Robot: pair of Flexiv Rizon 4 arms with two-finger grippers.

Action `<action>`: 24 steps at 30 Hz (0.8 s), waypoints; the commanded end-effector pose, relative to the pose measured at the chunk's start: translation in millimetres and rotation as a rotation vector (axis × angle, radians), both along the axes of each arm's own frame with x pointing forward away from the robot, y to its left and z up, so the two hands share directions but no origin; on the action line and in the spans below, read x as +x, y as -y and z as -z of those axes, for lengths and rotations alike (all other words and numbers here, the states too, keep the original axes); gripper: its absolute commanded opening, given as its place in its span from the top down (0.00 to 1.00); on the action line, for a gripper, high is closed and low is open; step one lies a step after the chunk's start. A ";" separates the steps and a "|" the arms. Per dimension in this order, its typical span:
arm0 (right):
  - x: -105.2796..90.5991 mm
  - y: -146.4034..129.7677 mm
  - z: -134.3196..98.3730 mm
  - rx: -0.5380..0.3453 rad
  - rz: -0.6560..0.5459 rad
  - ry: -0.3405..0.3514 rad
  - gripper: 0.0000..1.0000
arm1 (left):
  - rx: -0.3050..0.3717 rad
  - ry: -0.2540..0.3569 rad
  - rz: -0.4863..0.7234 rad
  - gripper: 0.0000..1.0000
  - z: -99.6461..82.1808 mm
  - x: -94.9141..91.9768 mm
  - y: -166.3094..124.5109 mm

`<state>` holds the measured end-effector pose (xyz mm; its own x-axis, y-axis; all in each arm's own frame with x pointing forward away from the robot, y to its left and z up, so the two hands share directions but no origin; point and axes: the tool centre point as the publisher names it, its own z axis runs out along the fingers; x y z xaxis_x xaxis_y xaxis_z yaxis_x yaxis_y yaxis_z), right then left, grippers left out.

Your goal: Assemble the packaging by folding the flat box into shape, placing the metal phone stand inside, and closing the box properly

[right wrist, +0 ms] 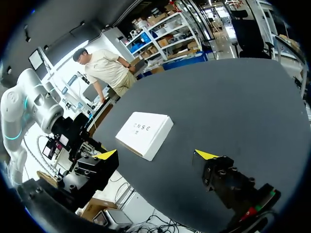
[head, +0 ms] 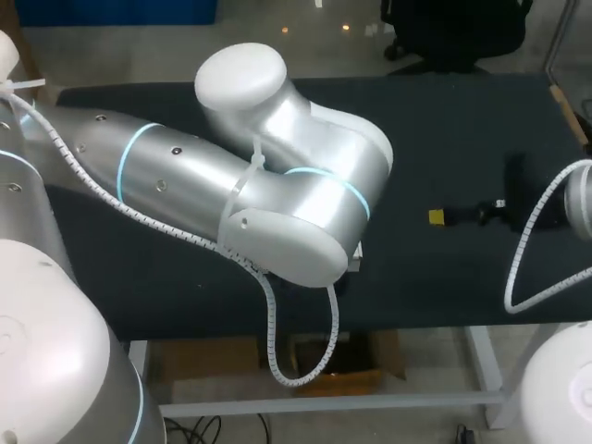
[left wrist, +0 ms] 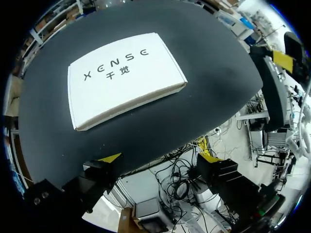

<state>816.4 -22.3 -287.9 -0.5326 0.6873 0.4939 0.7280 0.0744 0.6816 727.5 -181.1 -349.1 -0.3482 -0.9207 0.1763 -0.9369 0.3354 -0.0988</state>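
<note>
A white box [left wrist: 124, 80] with dark lettering lies closed and flat on the black table. My left gripper [left wrist: 160, 158] hangs open above the table's near edge, the box a little ahead of it and nothing between its fingers. My right gripper [right wrist: 156, 154] is open too, low over the table, pointing at the box [right wrist: 145, 133] from some way off. In the head view my left arm [head: 268, 185] covers the box except a pale corner [head: 356, 263], and my right gripper [head: 442, 216] sits at the right. No metal phone stand shows in any view.
The black table [head: 444, 120] stretches bare behind and to the right of the box. Its front edge [head: 416, 324] runs just below my left arm's elbow. My right gripper [left wrist: 277, 68] shows beyond the box's right side in the left wrist view.
</note>
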 end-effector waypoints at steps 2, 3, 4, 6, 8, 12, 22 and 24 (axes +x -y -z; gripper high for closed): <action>-8.9 17.2 -16.4 0.022 0.036 0.216 0.00 | 0.003 -0.066 -0.024 0.00 6.1 3.5 5.6; -7.2 20.4 -19.6 0.033 0.026 0.254 0.00 | 0.003 -0.073 -0.037 0.00 6.0 2.8 6.3; -5.4 23.8 -22.8 0.040 0.017 0.279 0.00 | 0.012 -0.076 -0.053 0.00 6.1 2.7 7.6; -1.6 29.2 -26.8 0.009 0.016 0.341 0.00 | 0.018 -0.075 -0.053 0.00 6.1 0.8 10.4; 2.2 36.7 -29.5 0.005 0.010 0.388 0.00 | 0.027 -0.074 -0.046 0.00 7.9 -0.1 13.6; 13.8 49.2 -26.0 -0.013 0.022 0.460 0.00 | 0.036 -0.065 -0.096 0.00 15.7 2.1 18.2; 38.6 70.0 -24.6 -0.033 0.046 0.558 0.00 | 0.081 -0.005 -0.201 0.00 34.6 11.2 21.9; 41.9 73.2 -25.2 -0.040 0.033 0.566 0.00 | 0.092 0.008 -0.218 0.00 36.9 12.3 20.8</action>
